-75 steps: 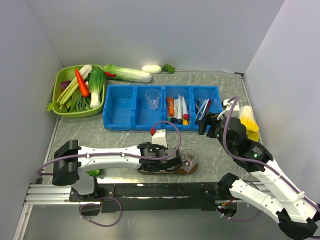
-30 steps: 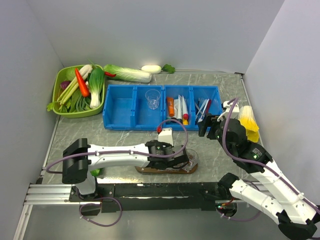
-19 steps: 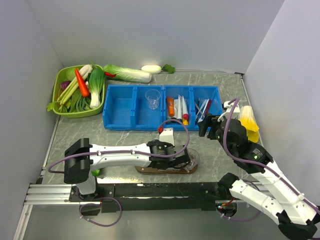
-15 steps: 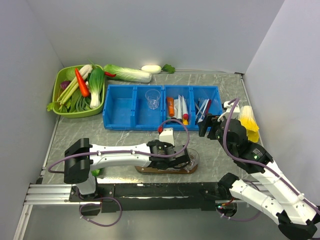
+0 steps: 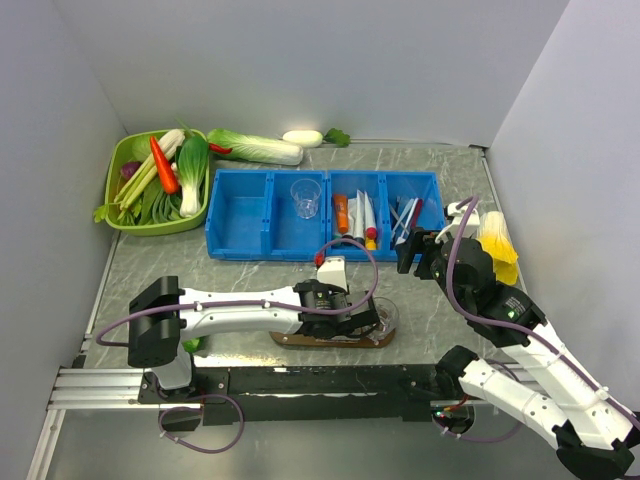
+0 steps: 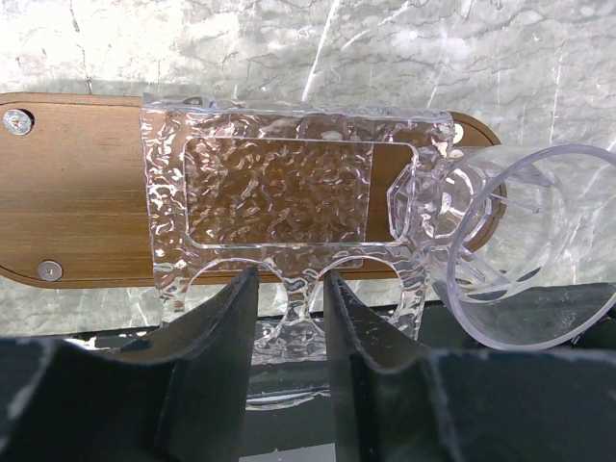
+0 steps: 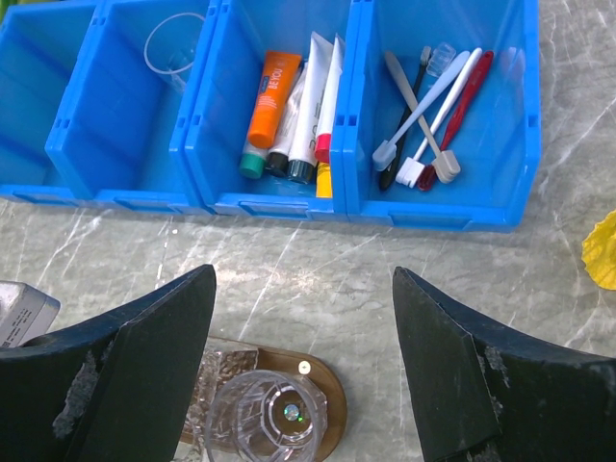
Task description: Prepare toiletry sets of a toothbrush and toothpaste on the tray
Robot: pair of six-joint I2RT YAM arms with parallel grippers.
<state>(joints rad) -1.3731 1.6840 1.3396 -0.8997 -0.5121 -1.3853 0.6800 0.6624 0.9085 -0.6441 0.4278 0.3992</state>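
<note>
Grey marble is seen under the wooden tray [image 6: 77, 221]. The left gripper [image 6: 289, 281] was shut a moment ago. Now its jaws are a little apart, so the clear holder [image 6: 279, 192] seems let go on the tray, beside a clear cup [image 6: 539, 250]. The right gripper [image 7: 303, 277] is spread wide and empty. Toothpaste [image 7: 316, 96] and toothbrushes [image 7: 423, 115] are still kept in the blue bin [image 7: 356, 207]. The tray is partly covered by the left arm.

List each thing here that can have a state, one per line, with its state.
tray: no toothbrush or toothpaste on it yet
clear holder: resting on tray
clear cup: upright at clear holder's right end
toothpaste: capped, lying in blue bins
toothbrushes: lying in neighbouring compartment
left gripper: jaws parted astride clear holder's near edge
right gripper: wide open, empty
</note>
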